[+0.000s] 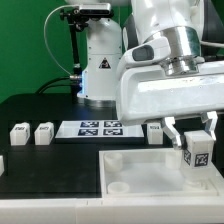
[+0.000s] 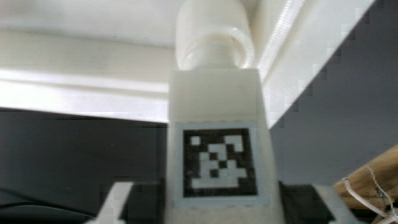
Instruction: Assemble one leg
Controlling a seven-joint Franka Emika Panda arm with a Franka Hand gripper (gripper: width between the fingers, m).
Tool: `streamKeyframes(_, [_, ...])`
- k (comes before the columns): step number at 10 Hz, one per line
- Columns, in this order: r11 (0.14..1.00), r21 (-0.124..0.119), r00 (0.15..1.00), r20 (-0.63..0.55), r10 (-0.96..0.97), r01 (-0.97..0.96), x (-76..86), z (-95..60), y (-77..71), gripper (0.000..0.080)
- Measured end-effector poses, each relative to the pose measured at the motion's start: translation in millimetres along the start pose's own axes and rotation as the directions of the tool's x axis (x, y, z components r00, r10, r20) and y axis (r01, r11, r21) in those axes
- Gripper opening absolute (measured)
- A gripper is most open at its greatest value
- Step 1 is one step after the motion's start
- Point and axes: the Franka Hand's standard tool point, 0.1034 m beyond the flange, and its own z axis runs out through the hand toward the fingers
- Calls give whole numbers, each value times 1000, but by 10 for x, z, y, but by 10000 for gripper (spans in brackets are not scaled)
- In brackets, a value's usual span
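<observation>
My gripper (image 1: 193, 135) is shut on a leg (image 1: 196, 152), a small white block with a black-and-white marker on its face, and holds it above the right part of the large white square tray-like piece (image 1: 135, 170). In the wrist view the leg (image 2: 217, 110) stands between my fingers (image 2: 123, 205), marker toward the camera, its rounded end pointing away. Three more legs stand on the black table: two at the exterior view's left (image 1: 19, 131) (image 1: 43, 131) and one (image 1: 154, 130) behind the white piece.
The marker board (image 1: 98, 128) lies at the table's middle back. The robot's white base (image 1: 98, 70) stands behind it. Another small white part (image 1: 2, 163) sits at the exterior view's left edge. Thin cables (image 2: 374, 190) show at the wrist view's edge.
</observation>
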Motion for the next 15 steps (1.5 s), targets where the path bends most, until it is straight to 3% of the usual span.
streamKeyframes(5, [1000, -5, 1000, -8, 18, -19, 14, 25, -23, 294])
streamKeyframes(6, [1000, -3, 1000, 4, 19, -19, -11, 36, -26, 360])
streamKeyframes(7, [1000, -3, 1000, 4, 19, -19, -13, 37, -26, 545])
streamKeyframes(8, [1000, -3, 1000, 5, 19, -19, -15, 39, -25, 545])
streamKeyframes(9, [1000, -3, 1000, 5, 19, -19, -18, 40, -25, 628])
streamKeyframes(14, [1000, -2, 1000, 16, 21, -21, -21, 42, -12, 649])
streamKeyframes(15, [1000, 3, 996, 84, 29, -29, 130, -34, 68, 649])
